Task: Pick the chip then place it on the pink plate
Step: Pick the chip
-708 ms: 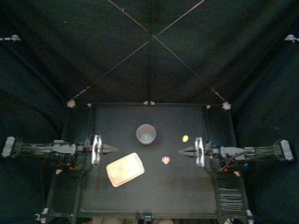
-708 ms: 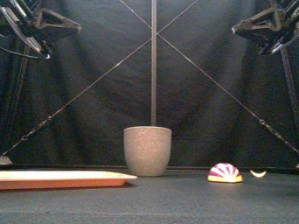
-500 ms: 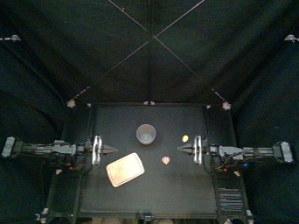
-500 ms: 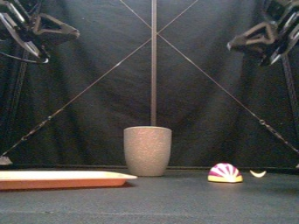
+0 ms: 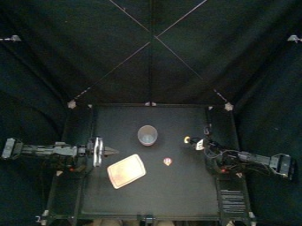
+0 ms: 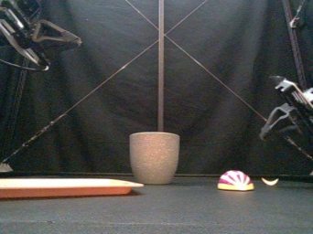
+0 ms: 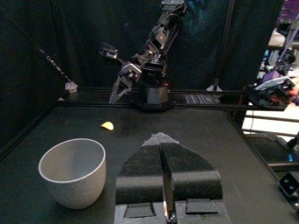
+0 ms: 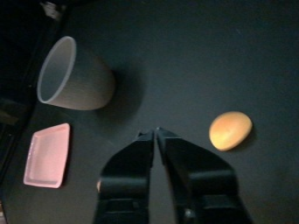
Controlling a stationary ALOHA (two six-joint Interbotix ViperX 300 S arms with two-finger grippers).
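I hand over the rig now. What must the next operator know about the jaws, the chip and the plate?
Left gripper: jaws shut, holding nothing, parked at the table's left side.
Right gripper: jaws shut, holding nothing, above the table near the chip.
Chip lies on the table, right of the grey cup; pink plate at front left, without it.
Done: nothing. Left: open jaws, grasp chip, place it on plate.

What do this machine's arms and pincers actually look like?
Two slim, jointed black arms: the left arm and the right arm. The left end effector and right end effector each have two black, tapering jaws beneath a pale cross-plate.
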